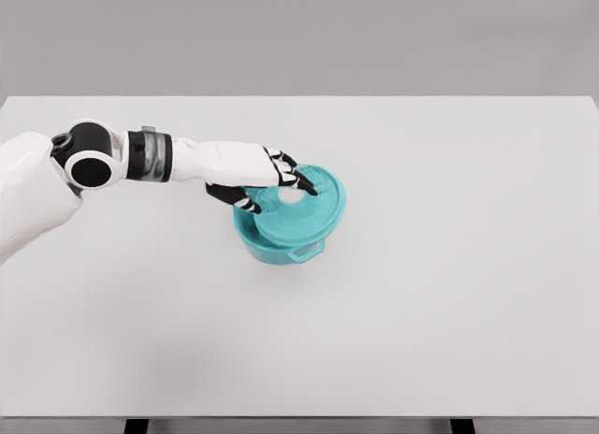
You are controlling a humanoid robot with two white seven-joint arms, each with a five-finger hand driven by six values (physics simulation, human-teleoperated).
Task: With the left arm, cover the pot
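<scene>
From my head camera, my left hand (267, 177) reaches in from the left, fingers (301, 182) curled down onto the teal lid (304, 209), pinching around its middle. The lid sits over the teal pot (281, 252), slightly offset, near the middle of the white table (468, 266).

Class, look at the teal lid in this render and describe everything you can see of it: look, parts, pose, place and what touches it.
The teal lid is a round, shallow disc with faint concentric ridges and a pale spot at its centre, plastic-looking. It sits on top of the teal pot, tilted and shifted toward the upper right, so the pot's wall and a front handle show below it. Both stand near the middle of the white table. The left hand lies over the lid's upper left, fingers around its central part; whether a knob is there is hidden.
</scene>
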